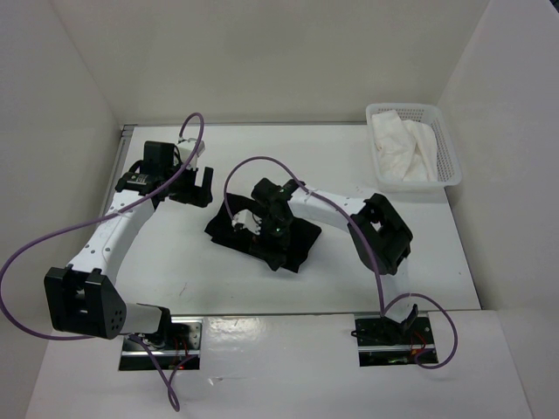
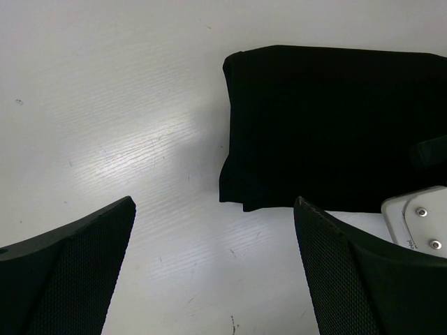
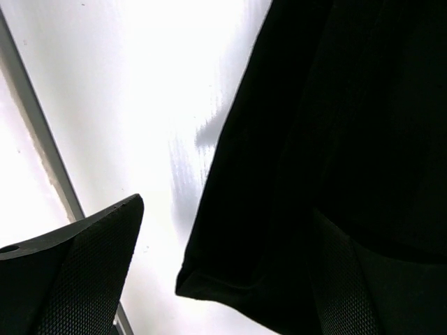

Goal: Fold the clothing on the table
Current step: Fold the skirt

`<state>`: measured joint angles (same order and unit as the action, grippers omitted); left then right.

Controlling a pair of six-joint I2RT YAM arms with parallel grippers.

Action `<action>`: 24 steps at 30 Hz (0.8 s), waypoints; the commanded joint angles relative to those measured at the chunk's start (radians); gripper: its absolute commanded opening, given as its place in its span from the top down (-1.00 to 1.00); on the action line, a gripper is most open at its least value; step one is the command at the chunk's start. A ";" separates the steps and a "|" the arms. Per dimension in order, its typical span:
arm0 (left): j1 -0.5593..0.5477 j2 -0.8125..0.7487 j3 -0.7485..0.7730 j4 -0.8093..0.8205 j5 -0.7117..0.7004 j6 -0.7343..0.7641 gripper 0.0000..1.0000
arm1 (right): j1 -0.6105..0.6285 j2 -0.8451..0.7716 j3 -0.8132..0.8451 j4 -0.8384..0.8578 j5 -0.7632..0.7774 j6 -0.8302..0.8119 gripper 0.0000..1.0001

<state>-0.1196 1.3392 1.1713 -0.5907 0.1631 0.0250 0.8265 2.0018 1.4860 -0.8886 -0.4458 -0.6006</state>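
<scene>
The black clothing (image 1: 301, 241) lies folded into a compact rectangle in the middle of the white table (image 1: 419, 253). My right gripper (image 1: 269, 236) hovers low over it, open. In the right wrist view a folded corner of the clothing (image 3: 314, 139) lies between the wide-apart fingers (image 3: 77, 272), and the gripper (image 3: 223, 244) is not closed on it. My left gripper (image 1: 197, 186) stands open over bare table to the left of the clothing. In the left wrist view the clothing (image 2: 328, 118) lies ahead of the gripper (image 2: 213, 237), apart from it, with nothing between the fingers (image 2: 70, 265).
A white mesh basket (image 1: 450, 157) with a white cloth (image 1: 397, 148) in it stands at the back right corner. White walls close in the table on three sides. A metal rail (image 3: 38, 132) runs along the table's edge.
</scene>
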 commanded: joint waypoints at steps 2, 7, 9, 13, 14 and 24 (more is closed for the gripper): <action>0.001 -0.028 -0.007 0.019 0.023 0.010 -1.00 | -0.004 0.009 0.039 -0.035 -0.048 -0.028 -0.87; 0.001 -0.028 -0.007 0.019 0.023 0.010 -1.00 | -0.004 0.028 0.039 -0.053 -0.057 -0.028 -0.87; 0.001 -0.028 -0.007 0.019 0.023 0.010 -1.00 | -0.004 0.040 0.048 -0.053 -0.070 -0.038 -0.87; 0.001 -0.028 -0.007 0.019 0.023 0.010 -1.00 | -0.004 0.049 0.048 -0.064 -0.079 -0.047 -0.87; 0.001 -0.028 -0.007 0.019 0.023 0.010 -1.00 | -0.004 0.049 0.048 -0.064 -0.079 -0.047 -0.87; 0.001 -0.028 -0.007 0.019 0.023 0.010 -1.00 | 0.025 0.109 0.077 -0.141 -0.106 -0.077 -0.87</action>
<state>-0.1196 1.3388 1.1713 -0.5907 0.1631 0.0250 0.8288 2.0735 1.5375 -0.9665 -0.5152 -0.6510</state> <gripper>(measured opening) 1.000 0.936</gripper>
